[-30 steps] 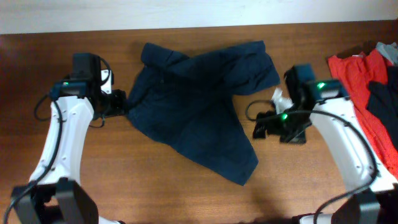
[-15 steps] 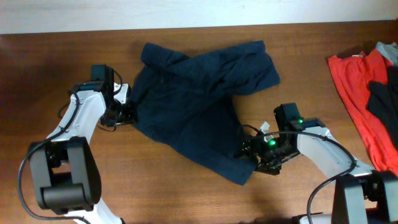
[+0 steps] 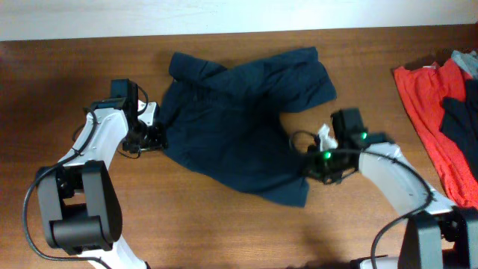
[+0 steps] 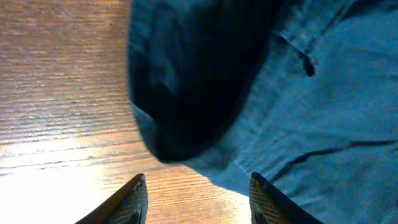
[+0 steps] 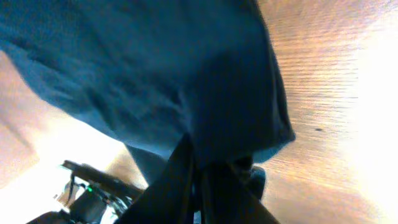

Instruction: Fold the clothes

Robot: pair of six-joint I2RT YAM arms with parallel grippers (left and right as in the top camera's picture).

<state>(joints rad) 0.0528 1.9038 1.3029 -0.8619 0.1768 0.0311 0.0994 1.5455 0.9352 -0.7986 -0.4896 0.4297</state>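
A dark navy garment [image 3: 239,127] lies crumpled across the middle of the wooden table. My left gripper [image 3: 154,135] sits at its left edge. In the left wrist view that gripper [image 4: 198,194] is open, with bare wood between its fingertips [image 4: 134,198] and the cloth's edge [image 4: 205,93] just ahead and by the right finger. My right gripper [image 3: 312,169] is at the garment's lower right corner. In the right wrist view its jaws [image 5: 200,180] are shut on a bunched fold of the navy cloth [image 5: 161,74], which hangs from them above the table.
A red garment [image 3: 426,104] lies at the table's right edge with a dark piece [image 3: 459,112] on top of it and a grey one [image 3: 467,58] behind. Bare wood [image 3: 187,224] stretches along the front.
My right gripper has shut on the garment's lower right corner and drawn it up and to the right, shortening the lower tip. The left arm has come down.
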